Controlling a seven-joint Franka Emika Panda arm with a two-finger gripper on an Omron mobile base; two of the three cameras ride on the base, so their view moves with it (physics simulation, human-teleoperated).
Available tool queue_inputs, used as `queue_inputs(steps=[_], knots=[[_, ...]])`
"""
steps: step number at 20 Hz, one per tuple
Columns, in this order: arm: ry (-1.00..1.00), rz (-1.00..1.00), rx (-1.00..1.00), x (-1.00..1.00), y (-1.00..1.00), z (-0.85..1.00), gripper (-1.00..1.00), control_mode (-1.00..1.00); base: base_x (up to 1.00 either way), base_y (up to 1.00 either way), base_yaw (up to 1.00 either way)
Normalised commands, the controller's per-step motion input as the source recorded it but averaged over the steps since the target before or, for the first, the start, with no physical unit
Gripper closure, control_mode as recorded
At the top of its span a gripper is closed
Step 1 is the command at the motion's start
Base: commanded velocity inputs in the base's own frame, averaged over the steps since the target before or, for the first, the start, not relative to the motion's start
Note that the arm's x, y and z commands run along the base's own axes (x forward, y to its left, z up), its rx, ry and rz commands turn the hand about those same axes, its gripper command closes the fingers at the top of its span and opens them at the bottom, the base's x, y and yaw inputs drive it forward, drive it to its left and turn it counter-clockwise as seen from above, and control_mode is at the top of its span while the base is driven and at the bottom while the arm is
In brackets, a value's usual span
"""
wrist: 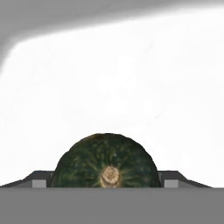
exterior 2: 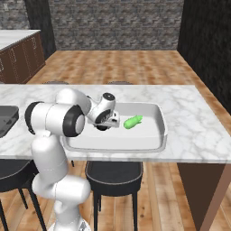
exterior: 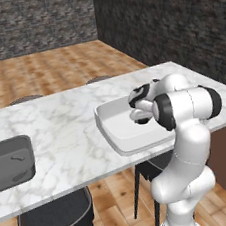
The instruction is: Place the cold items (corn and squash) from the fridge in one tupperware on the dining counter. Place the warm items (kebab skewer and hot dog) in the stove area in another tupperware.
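A dark green squash (wrist: pixel 105 159) with a tan stem scar sits between the fingertips of my gripper (wrist: pixel 107 181), stem end toward the camera, and the jaws are closed wide on its sides. The gripper (exterior 2: pixel 107 124) hangs low inside a white tupperware (exterior 2: pixel 160 135) on the dining counter (exterior 2: pixel 194 113), over the tub's left part. A green corn (exterior 2: pixel 133 122) lies on the tub floor just right of the gripper. From the left, the gripper (exterior: pixel 140 115) is seen over the same tupperware (exterior: pixel 107 131). The fridge, stove, kebab skewer and hot dog are out of view.
A dark grey tupperware (exterior: pixel 11 163) stands at the counter's left end, also seen at the edge (exterior 2: pixel 6 119) of the right base view. Black stools (exterior: pixel 56 218) are tucked under the near side. Brown cabinets (exterior 2: pixel 18 56) stand at the back left.
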Motion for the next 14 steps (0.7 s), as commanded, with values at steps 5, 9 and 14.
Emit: queue_inputs(steps=[5, 9, 14], knots=[[0.00, 0.00, 0.03, 0.77, 0.08, -0.16, 1.00, -1.00, 0.00, 0.00, 0.00], [0.02, 0.00, 0.00, 0.80, 0.04, -0.17, 1.00, -1.00, 0.00, 0.00, 0.00], [0.00, 0.00, 0.00, 0.35, -0.02, -0.23, -1.00, -1.00, 0.00, 0.00, 0.00]])
